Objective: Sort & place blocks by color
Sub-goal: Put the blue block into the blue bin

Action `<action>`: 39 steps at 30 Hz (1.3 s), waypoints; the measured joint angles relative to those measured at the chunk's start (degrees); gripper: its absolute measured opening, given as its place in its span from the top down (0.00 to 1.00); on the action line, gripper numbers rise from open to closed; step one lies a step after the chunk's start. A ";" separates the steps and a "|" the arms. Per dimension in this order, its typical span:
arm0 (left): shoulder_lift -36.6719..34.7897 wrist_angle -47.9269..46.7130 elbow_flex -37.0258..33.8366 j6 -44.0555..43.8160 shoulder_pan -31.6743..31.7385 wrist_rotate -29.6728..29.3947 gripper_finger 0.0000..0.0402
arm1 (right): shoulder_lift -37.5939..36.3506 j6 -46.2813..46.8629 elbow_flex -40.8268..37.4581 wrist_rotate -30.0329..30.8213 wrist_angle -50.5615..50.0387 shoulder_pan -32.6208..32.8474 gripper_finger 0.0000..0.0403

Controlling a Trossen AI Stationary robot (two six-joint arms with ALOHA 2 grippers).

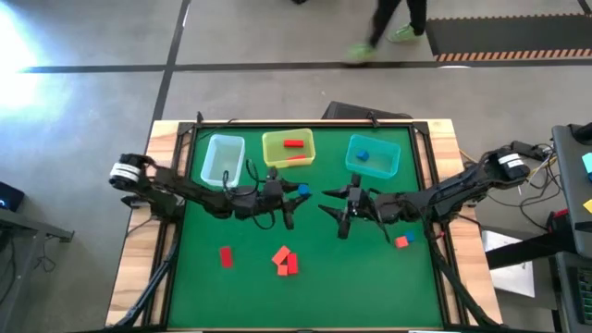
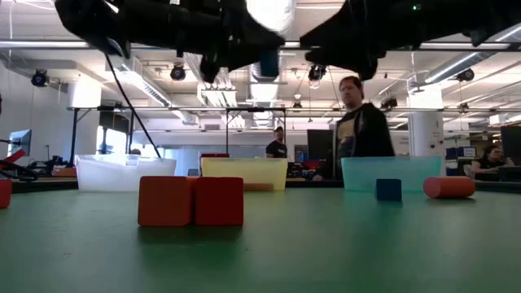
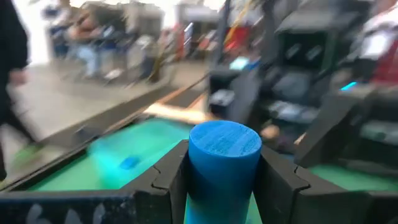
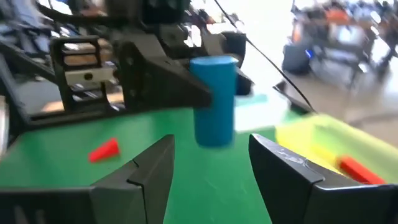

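Observation:
A blue cylinder block (image 3: 224, 152) sits in my left gripper (image 3: 224, 171), which hovers over the table's middle, in front of the yellow bin (image 1: 289, 148). The block shows as a blue spot (image 1: 302, 190) in the high view. My right gripper (image 4: 211, 168) is open and faces the blue cylinder (image 4: 214, 99) from the table's right, its fingers short of it. Red blocks (image 1: 285, 261) and a single red one (image 1: 226, 256) lie near the front. A red and a blue block (image 1: 402, 240) lie under the right arm. The teal bin (image 1: 372, 155) holds a blue block, the yellow bin two red ones. My left gripper pinches the blue cylinder's round side (image 3: 198, 163) between its two fingers, one on each side. The fingers come level from the table's left and lie across the cylinder's upper half (image 4: 200, 78). The cylinder stands upright, lifted clear, its lower end (image 4: 214, 134) free below the fingers.
A clear bin (image 1: 223, 159) stands left of the yellow one along the far edge. In the low view two red cubes (image 2: 191, 201) sit close up, with a blue cube (image 2: 388, 190) and a red cylinder (image 2: 448, 187) farther right. A person (image 2: 362, 134) stands beyond the table.

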 joint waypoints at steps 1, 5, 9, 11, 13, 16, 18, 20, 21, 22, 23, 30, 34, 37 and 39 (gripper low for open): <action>-1.74 -4.65 -0.04 -0.79 0.41 -1.97 0.70 | -1.41 1.66 0.00 0.99 -3.27 0.00 0.51; -9.95 -28.20 0.40 -6.08 3.20 -10.87 0.70 | -5.97 7.28 0.00 2.79 -13.76 -0.02 0.52; -17.78 -52.86 0.57 -14.69 9.30 -16.90 0.70 | -8.00 9.57 -0.03 2.73 -18.23 0.00 0.52; -20.72 -63.14 0.54 -20.24 13.87 -16.99 0.70 | -8.06 9.71 -0.07 2.73 -18.39 0.00 0.52; -22.77 -71.79 0.21 -25.32 18.54 -16.79 0.70 | -7.57 9.71 -0.07 2.73 -18.12 0.00 0.52; -24.10 -80.66 -0.04 -29.81 24.94 -13.57 0.70 | -6.38 9.72 -0.07 2.72 -17.82 0.00 0.52; -24.19 -84.07 -0.08 -30.52 28.67 -10.57 0.70 | -5.70 9.71 -0.07 2.71 -17.77 0.00 0.52; -23.67 -86.18 -0.08 -30.93 31.77 -8.16 0.70 | -4.85 9.86 -0.07 2.75 -17.21 0.00 0.52; -23.33 -86.97 -0.09 -30.90 33.11 -7.27 0.70 | -4.61 9.99 -0.07 2.71 -17.33 0.00 0.52; -22.89 -87.79 -0.08 -30.67 34.32 -6.54 0.70 | -4.29 10.16 -0.07 2.73 -17.37 0.00 0.52; -22.35 -88.00 -0.08 -29.97 35.43 -5.96 0.70 | -4.08 10.38 -0.05 2.73 -17.29 0.00 0.52; -17.35 -87.74 -0.08 -28.29 40.07 -1.70 0.70 | -3.79 11.10 -0.04 2.71 -17.31 0.00 0.52; -14.11 -87.76 -0.08 -28.53 40.21 -2.40 0.67 | -3.79 11.19 -0.04 2.72 -17.34 0.00 0.52; -11.86 -87.61 0.34 -28.49 40.18 -3.20 0.58 | -3.79 11.22 -0.04 2.71 -17.32 0.00 0.52; -10.89 -87.70 0.35 -28.46 40.18 -3.46 0.55 | -3.79 11.22 -0.04 2.71 -17.32 0.00 0.52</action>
